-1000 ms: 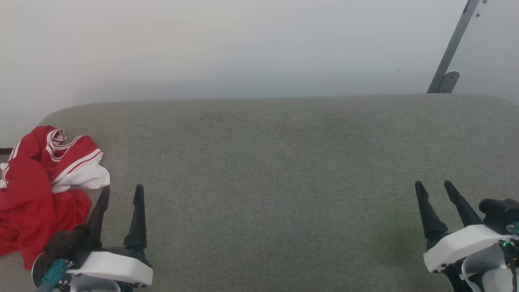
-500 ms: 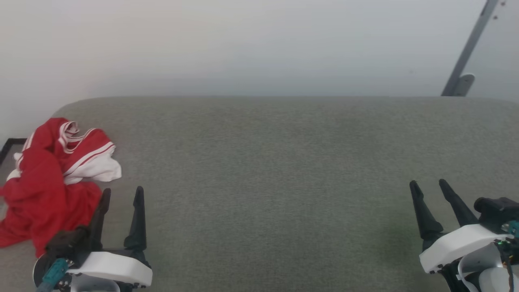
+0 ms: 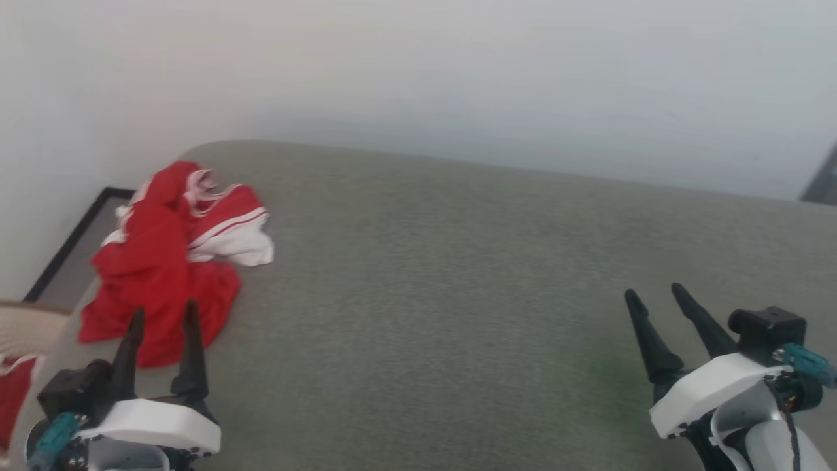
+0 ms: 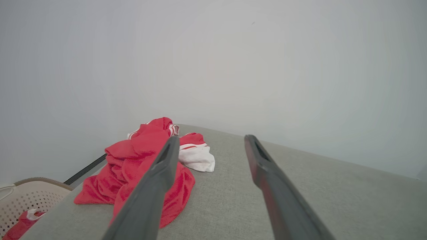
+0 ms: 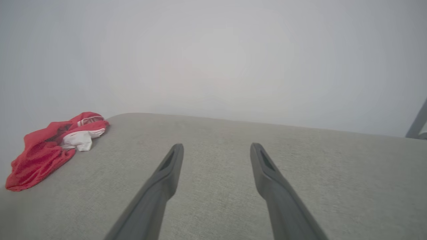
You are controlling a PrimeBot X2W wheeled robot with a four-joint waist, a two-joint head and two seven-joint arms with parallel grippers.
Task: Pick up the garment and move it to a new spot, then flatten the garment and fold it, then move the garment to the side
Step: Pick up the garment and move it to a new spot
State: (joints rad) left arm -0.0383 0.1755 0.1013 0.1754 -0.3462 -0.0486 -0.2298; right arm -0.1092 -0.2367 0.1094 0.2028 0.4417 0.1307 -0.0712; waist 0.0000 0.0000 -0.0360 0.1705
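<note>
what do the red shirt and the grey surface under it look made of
The garment: thin soft cloth, probably synthetic jersey; it slumps in loose crumpled folds. The grey surface: matte woven upholstery fabric, likely padded, going by its flecked weave and rounded edge.

The garment lies leftmost on the padded surface.

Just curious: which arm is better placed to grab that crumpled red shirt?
Left. The left gripper hangs open close to the garment; the right gripper, also open, is far across the grey surface.
</note>
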